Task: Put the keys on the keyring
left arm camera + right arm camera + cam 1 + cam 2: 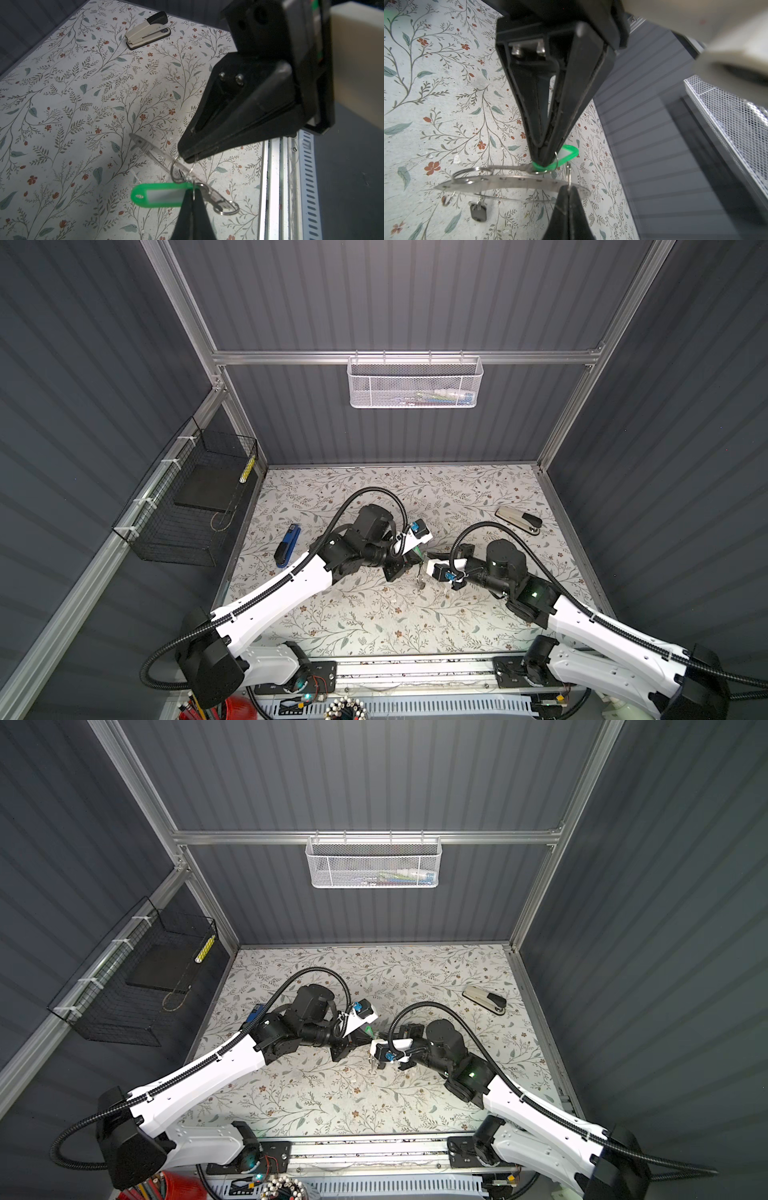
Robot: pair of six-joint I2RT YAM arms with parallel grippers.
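Note:
Both grippers meet above the middle of the flowered table. My left gripper [193,190], which comes in from above in the right wrist view [544,163], is shut on one end of the green key tag [158,195]. The keyring [508,182], a thin flat grey metal annulus with tiny rim holes, is off the table and hangs below the grippers in a top view [420,578]. My right gripper [568,188] is shut on a small wire ring at the keyring's rim. A black key tag [478,212] dangles from the keyring's far side.
A beige and black stapler [519,519] lies at the back right of the table. A blue stapler [287,545] lies at the left. A black wire basket [187,506] hangs on the left wall and a white mesh basket [415,381] on the back wall.

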